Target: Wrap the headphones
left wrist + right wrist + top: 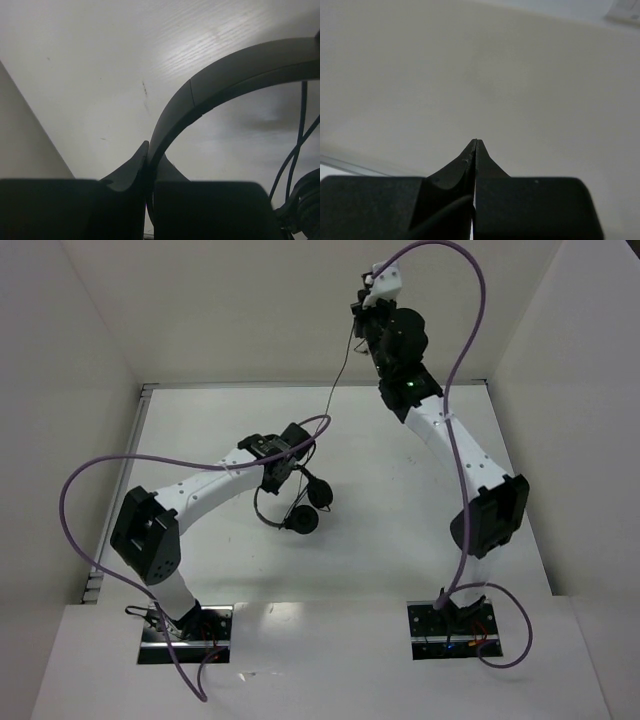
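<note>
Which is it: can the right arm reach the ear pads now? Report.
Probably not: the right gripper is shut on the cord, high and far from the ear pads by the left gripper.

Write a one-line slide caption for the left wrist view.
Left gripper shut on the arched headphones, cord hanging at right.

Left wrist view: the headband (225, 75) of the headphones (172, 120) is cut off by the frame edge at 3 o'clock; one ear pad (310, 195) is cropped at 4 o'clock. The left fingers (127, 172) hide the clamped headband section; their bases are blurred. Right wrist view: the cord (442, 212) exits the frame at 7 o'clock; its pinch point between the right fingers (487, 165) is hidden.
</note>
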